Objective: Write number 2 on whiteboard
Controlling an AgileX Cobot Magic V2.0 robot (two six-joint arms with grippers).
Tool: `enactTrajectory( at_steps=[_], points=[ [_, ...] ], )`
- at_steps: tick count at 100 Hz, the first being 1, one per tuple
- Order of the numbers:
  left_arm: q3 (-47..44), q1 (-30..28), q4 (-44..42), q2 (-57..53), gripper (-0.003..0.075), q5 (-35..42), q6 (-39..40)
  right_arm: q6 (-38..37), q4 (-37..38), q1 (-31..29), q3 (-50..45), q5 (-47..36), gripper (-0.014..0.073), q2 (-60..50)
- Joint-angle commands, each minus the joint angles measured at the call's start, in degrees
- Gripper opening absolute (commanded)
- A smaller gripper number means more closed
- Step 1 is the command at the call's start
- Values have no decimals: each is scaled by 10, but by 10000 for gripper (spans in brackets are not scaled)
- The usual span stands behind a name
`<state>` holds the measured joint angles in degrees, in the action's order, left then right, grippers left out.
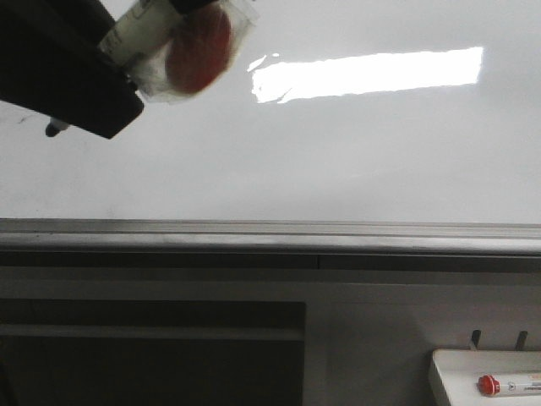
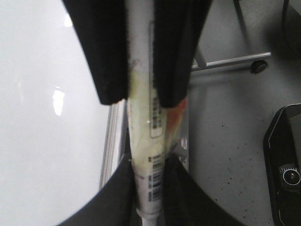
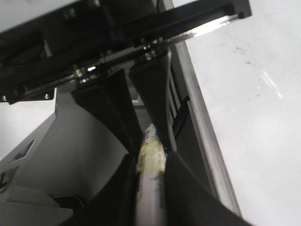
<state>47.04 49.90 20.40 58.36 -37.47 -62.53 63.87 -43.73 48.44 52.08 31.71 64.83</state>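
Note:
The whiteboard (image 1: 338, 161) fills the upper front view, glossy white with a bright reflection and a grey metal rim (image 1: 270, 237). No number 2 shows on it. A black gripper body hangs at the top left of that view, with a tape-wrapped marker (image 1: 199, 46) that has a red end. My left gripper (image 2: 149, 188) is shut on the barcoded marker barrel (image 2: 141, 122), with the board (image 2: 42, 117) beside it. My right gripper (image 3: 149, 183) is shut on a taped marker (image 3: 150, 155), next to the board's rim (image 3: 207, 141). A second pair of black fingers also grips the marker in each wrist view.
A small white tray (image 1: 448, 372) with a red-capped marker (image 1: 507, 386) sits at the lower right, below the board. A dark recess (image 1: 152, 355) lies under the rim. The left wrist view shows grey floor, a metal leg (image 2: 235, 61) and a black device (image 2: 287, 160).

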Motion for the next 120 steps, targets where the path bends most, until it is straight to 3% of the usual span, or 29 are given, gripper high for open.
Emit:
enactTrajectory(
  at_steps=[1, 19, 26, 41, 50, 61, 68, 80, 91, 97, 120],
  points=[
    [21, 7, 25, -10, -20, 35, -26, -6, -15, -1, 17, -15, -43, 3],
    [21, 7, 27, -17, 5, 69, 35, -6, -18, -1, 18, -18, -71, -1],
    [21, 7, 29, -31, 106, 96, 70, -6, -18, -1, 18, -18, -71, -5],
    [21, 7, 31, -92, 447, 136, 129, -6, -18, -1, 18, -34, -71, -22],
    [21, 7, 31, -144, 523, 137, 129, -6, -18, -1, 18, -69, -71, -33],
    [21, 7, 30, -217, 496, 131, 147, -6, -19, -1, 26, -122, -71, -36],
    [21, 7, 17, -261, 436, 131, 197, -6, -19, -1, 36, -158, -71, -29],
    [14, -7, -94, -329, 242, 108, 351, -6, -10, -2, 56, -217, -71, -1],
    [4, -24, -236, -382, 62, 27, 475, -6, -6, -6, 78, -238, -71, 31],
    [2, -28, -267, -399, -23, -14, 516, -6, -6, -16, 89, -237, -71, 51],
    [2, -32, -267, -467, -20, -74, 536, -6, -13, -71, 104, -230, -71, 104]
  ],
)
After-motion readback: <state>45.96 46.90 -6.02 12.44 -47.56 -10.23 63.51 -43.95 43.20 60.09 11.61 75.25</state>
